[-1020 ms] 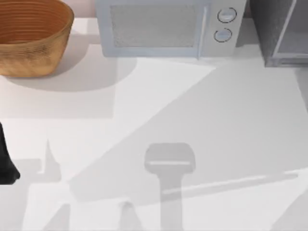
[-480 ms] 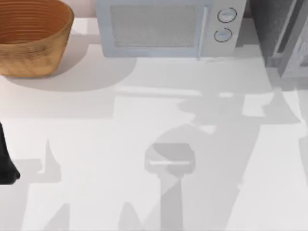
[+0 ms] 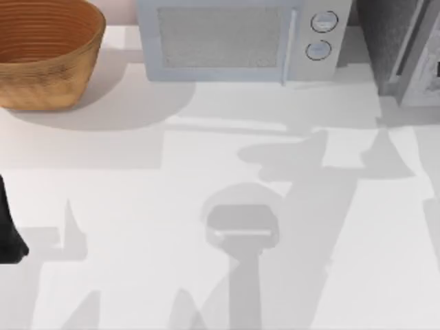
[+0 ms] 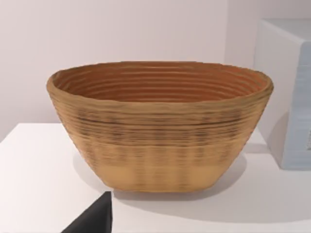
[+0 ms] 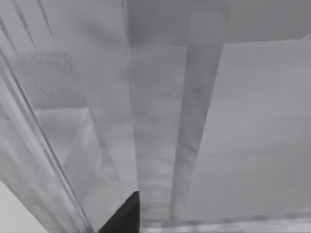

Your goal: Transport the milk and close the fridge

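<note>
At the left edge of the tabletop [image 3: 206, 172] my left arm sits parked, its hand [image 3: 10, 237] a dark shape whose grip I cannot tell. The woven basket [image 3: 41, 51] stands at the far left corner, with the light-grey microwave [image 3: 234, 41] beside it. At the far right stands the fridge [image 3: 402, 48], door panel angled. My right hand [image 5: 124, 213] is close against the fridge's grey panels; its grip I cannot tell either.

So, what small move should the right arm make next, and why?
Probably press the fridge door further toward its frame: in the top view the door stands ajar at the table's right rear, and the right wrist view looks closely along it. The left arm is parked at the left edge.
</note>
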